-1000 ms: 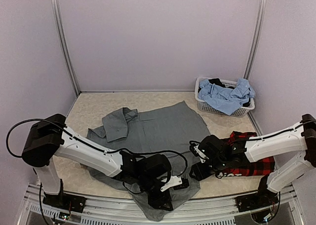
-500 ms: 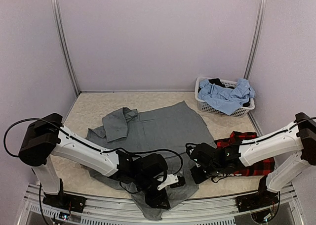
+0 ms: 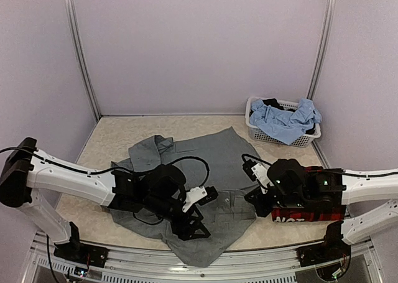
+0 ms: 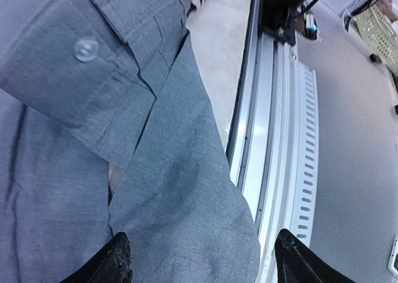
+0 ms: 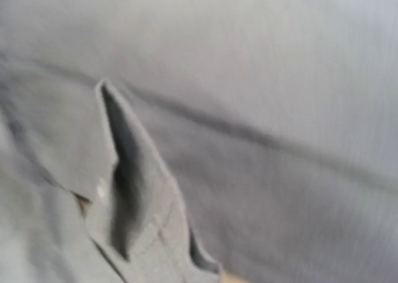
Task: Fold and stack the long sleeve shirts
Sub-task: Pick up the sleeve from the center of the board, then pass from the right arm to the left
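The grey shirt [image 3: 199,162] lies spread over the middle of the table, and its lower edge hangs over the front rail. My left gripper [image 3: 191,226] hovers over that lower part. In the left wrist view it [image 4: 205,261] is open, with its fingertips [image 4: 118,261] wide apart above the grey cloth and a buttoned cuff [image 4: 87,50] ahead. My right gripper [image 3: 256,201] is shut at the shirt's right edge. The right wrist view shows only blurred grey fabric [image 5: 249,109], so I cannot tell whether cloth is pinched. The red-and-black plaid shirt [image 3: 311,216] lies folded under the right arm.
A white basket [image 3: 258,134] holding light blue clothes [image 3: 283,121] stands at the back right corner. The metal front rail [image 4: 273,140] runs along the table's near edge. Purple walls close in the left, back and right sides.
The left jaws have opened and the left gripper has risen and moved toward the back of the table. The right jaws have shut and that gripper has moved up along the shirt's right edge.
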Controlling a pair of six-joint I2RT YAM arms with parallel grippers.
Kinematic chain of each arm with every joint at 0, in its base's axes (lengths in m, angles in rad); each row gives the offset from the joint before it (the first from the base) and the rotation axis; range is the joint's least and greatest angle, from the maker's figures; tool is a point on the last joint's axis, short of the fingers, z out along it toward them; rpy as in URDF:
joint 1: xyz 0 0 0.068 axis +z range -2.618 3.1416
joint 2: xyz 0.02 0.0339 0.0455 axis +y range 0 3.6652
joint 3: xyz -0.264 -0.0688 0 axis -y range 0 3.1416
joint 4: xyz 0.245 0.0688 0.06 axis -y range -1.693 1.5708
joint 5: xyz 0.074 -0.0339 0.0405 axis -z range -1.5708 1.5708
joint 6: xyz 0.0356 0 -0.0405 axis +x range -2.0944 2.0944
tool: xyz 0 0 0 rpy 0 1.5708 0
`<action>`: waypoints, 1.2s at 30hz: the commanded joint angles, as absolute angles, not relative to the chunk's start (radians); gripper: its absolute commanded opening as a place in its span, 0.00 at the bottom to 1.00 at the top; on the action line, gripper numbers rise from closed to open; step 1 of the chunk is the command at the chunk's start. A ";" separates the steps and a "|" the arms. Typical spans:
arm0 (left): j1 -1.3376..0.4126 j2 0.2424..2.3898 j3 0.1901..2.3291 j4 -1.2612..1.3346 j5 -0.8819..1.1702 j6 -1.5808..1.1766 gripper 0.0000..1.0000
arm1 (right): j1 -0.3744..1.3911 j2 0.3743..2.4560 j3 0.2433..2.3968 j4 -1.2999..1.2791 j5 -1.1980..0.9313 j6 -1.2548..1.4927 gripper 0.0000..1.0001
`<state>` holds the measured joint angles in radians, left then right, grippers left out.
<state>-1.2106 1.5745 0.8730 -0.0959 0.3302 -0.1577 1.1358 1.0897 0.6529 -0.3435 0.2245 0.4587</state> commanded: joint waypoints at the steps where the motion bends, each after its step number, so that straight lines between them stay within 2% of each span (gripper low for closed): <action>1: -1.134 1.433 0.819 -0.010 0.357 -0.182 0.78 | 1.106 1.008 0.713 -0.273 0.194 0.253 0.00; 5: -1.053 1.323 0.772 0.043 0.369 -0.212 0.84 | 1.065 0.980 0.764 -0.255 0.146 0.156 0.00; 12: -0.983 1.220 0.752 0.055 0.311 -0.215 0.85 | 0.992 1.006 0.850 -0.194 0.044 0.098 0.00; 15: -0.970 1.206 0.759 0.076 0.260 -0.226 0.86 | 0.974 1.078 0.929 -0.208 0.057 0.101 0.00; 21: -0.961 1.240 0.791 0.085 0.216 -0.201 0.87 | 0.941 1.275 1.169 -0.335 0.123 0.219 0.00; 26: -0.960 1.276 0.813 0.054 0.134 -0.157 0.87 | 0.905 1.380 1.279 -0.352 0.092 0.284 0.00; 36: -1.002 1.424 0.883 0.107 0.003 -0.037 0.79 | 0.854 1.490 1.344 -0.355 0.002 0.389 0.00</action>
